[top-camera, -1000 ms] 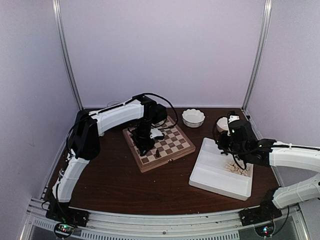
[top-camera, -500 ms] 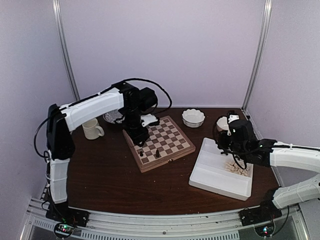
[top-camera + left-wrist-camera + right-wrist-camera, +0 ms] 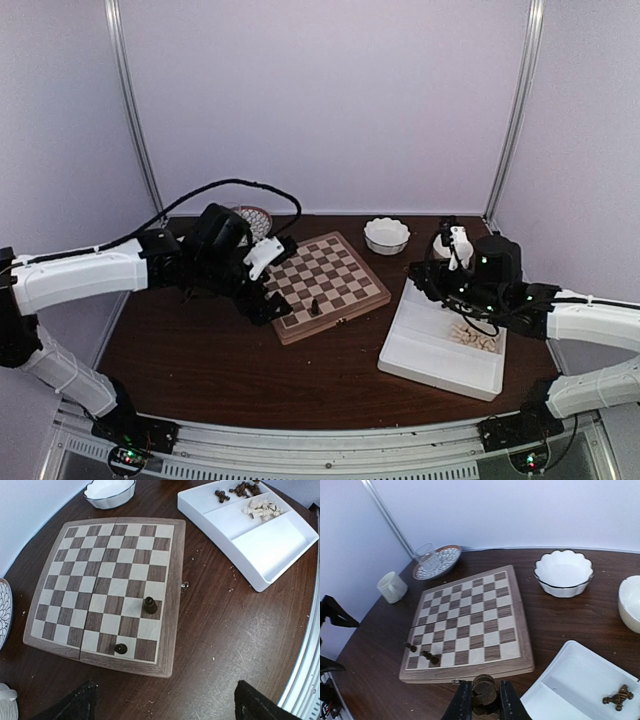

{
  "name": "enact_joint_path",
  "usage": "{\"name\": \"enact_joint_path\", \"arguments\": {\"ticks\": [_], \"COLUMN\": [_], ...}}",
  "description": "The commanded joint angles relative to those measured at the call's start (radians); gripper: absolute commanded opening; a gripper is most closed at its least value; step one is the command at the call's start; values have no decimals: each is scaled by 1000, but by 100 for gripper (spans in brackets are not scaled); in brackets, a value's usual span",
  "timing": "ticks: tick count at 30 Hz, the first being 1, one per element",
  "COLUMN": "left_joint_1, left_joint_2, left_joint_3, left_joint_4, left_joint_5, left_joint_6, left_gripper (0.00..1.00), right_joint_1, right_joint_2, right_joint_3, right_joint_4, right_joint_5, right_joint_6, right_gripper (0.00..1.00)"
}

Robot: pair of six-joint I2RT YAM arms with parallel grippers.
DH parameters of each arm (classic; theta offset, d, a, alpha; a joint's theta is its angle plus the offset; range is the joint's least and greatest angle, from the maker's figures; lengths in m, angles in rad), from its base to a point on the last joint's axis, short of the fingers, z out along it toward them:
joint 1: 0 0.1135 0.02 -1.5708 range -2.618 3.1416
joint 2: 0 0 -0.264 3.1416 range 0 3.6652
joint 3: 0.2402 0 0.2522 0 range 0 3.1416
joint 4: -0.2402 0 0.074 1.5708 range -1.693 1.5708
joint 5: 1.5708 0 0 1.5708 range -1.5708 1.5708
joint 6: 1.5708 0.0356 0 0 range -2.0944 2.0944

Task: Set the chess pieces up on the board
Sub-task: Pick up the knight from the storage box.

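Right claw (image 3: 482,701) with piece (image 3: 483,689) beside tray (image 3: 572,677)

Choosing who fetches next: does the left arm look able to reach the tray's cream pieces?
Doubtful: the cream pieces lie in the white tray far right, beyond the board, with the right gripper alongside.

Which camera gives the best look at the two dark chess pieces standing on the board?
The left wrist view: it looks down on the board, showing the taller piece and the smaller piece sharply. The right wrist view shows both, small, near a corner; the top view shows just one tiny figure clearly.
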Motion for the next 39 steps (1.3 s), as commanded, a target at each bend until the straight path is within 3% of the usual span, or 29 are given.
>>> {"name": "enact_joint_path", "arguments": {"ticks": [1,4,9,17,23,33,39], "left_joint_1": [1,1,1,1,-5,-9,-9], "left_joint_2": [-172,-263,-322,-154,-89,-157,-189], "left_joint_3": [-233,-355,-533,-662,-671,-734,-864], "left_joint_4": [489,630,954,1388,1484,1547,1767], "left_joint_5": [55,76,207,365,413,368,284], "left_joint_6": [13,44,-66,-126,-130,-124,-165], "left_gripper": [97,98,98,98,98,98,98], "right_joint_1": [-3,-3,-3,4,47,129,186], "right_joint_2": [-33,-30,-13,14,77,110,123], "right_joint_3": [-28,-41,-52,-69,-56,4,78], "right_joint_4": [152,212,295,380,455,506,518], "right_joint_5": [-285,-382,-511,-585,-621,-558,-494], "right_joint_6": [16,20,38,86,107,180,203], "right_gripper": [0,0,0,0,0,0,0]}}
